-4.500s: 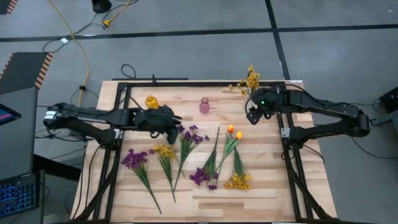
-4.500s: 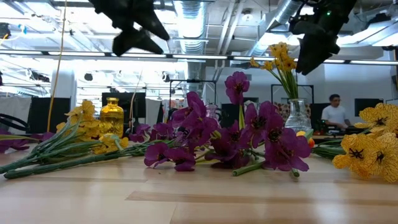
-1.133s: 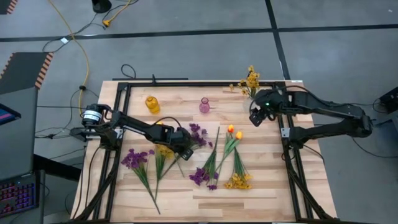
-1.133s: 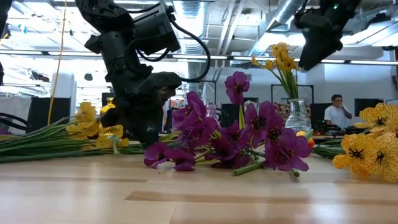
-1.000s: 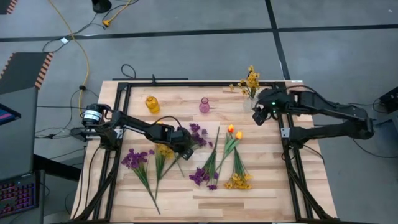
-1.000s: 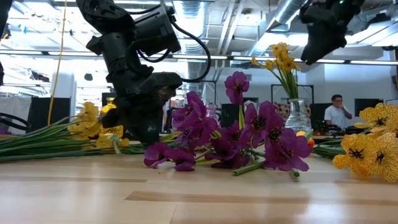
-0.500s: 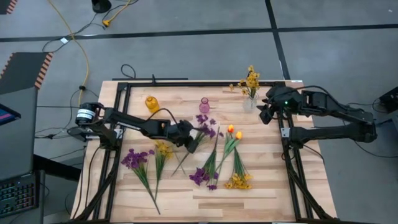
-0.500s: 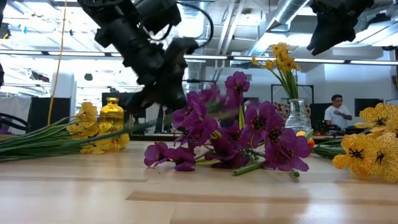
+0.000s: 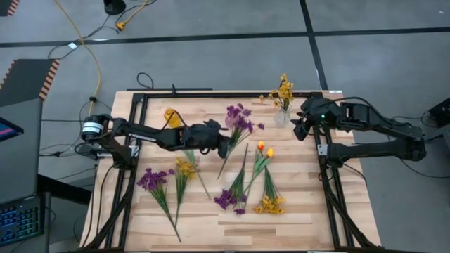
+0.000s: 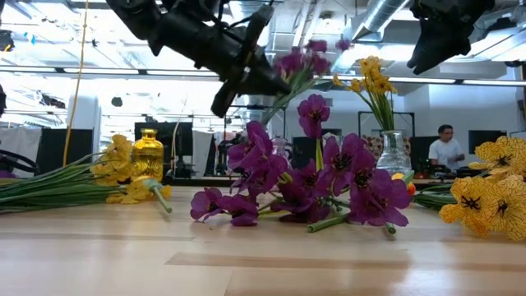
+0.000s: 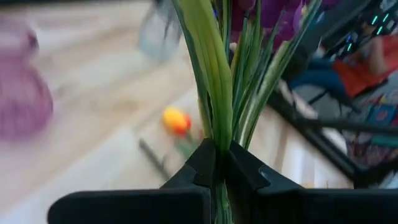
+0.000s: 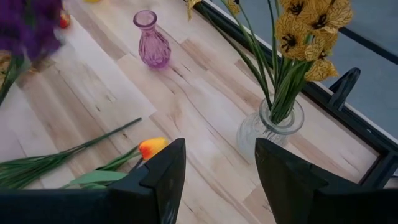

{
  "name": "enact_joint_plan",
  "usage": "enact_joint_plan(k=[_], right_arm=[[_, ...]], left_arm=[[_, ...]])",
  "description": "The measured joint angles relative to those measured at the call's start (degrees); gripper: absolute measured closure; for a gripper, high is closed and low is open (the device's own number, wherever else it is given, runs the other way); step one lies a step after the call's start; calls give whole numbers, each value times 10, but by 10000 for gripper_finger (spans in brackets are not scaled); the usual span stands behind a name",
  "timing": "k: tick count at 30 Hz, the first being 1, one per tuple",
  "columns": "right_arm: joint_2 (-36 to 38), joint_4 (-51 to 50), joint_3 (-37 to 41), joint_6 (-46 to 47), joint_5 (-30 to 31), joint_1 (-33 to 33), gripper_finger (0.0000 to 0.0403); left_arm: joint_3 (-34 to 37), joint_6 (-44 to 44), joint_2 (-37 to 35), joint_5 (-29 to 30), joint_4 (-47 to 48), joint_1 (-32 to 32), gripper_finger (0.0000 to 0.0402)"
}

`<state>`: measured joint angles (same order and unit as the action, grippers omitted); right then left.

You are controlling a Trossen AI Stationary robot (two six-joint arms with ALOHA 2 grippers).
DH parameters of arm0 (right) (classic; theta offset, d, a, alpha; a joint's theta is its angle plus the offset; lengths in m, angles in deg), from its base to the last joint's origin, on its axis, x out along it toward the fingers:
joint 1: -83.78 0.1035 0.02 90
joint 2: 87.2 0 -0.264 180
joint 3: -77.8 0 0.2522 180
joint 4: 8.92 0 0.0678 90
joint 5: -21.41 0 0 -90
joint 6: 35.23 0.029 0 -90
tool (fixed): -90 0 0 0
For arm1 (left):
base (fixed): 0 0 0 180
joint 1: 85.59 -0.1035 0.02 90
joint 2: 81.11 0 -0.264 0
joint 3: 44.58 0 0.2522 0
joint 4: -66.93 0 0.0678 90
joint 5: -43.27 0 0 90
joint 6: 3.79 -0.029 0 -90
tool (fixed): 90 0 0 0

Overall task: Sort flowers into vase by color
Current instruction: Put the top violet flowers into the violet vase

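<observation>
Left gripper (image 9: 223,145) is pinched tight on the green stems of a purple sprig (image 9: 239,118), holding it in the air above the table (image 9: 295,211). In the left wrist view the two fingers (image 11: 205,163) press together on the stem bundle, stems running straight out past the tips. Blossoms sit beyond the gripper toward the far edge of the table; the stem tail hangs out below and behind the fingers. In the low view the sprig (image 10: 302,59) is well clear of the wood, tilted, blossoms highest.

Pink vase (image 12: 153,45) is just beyond the held blossoms, toward the far edge; in the high view the blossoms cover it. Amber vase (image 9: 171,114) is behind the left gripper, beside the left arm.

Right gripper (image 9: 298,131) hovers at the far right corner, fingers (image 12: 166,171) spread with nothing between them. Just beside it stands the clear vase (image 9: 282,116) with yellow flowers (image 9: 283,88) upright in it. Orange buds (image 9: 264,148) lie on the table between the two grippers, closer to the left one.

On the table on the near side of the left gripper: a purple sprig (image 9: 152,179), a yellow sprig (image 9: 185,169), another purple sprig (image 9: 229,198), another yellow sprig (image 9: 268,204).
</observation>
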<state>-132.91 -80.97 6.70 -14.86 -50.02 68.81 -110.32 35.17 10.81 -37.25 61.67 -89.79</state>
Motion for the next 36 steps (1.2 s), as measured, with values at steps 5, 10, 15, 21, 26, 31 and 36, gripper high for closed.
enact_joint_plan(k=[5, 10, 15, 21, 26, 31, 36], right_arm=[[0, 0, 0, 0, 0, 0, 185], [0, 0, 0, 0, 0, 0, 185], [0, 0, 0, 1, 0, 0, 185], [0, 0, 0, 2, 0, 0, 185], [0, 0, 0, 2, 0, 0, 185], [0, 1, 0, 2, 0, 0, 185], [0, 1, 0, 2, 0, 0, 185]], left_arm=[[0, -56, 0, 5, -86, -22, 397], [0, -110, 0, 28, -156, -46, 397], [0, -171, 0, 61, -218, -66, 397], [0, -229, 0, 69, -286, -91, 397], [0, -279, 0, 90, -320, -111, 397], [-1, -313, 0, 111, -342, -131, 397], [-1, -324, 0, 116, -350, -150, 397]])
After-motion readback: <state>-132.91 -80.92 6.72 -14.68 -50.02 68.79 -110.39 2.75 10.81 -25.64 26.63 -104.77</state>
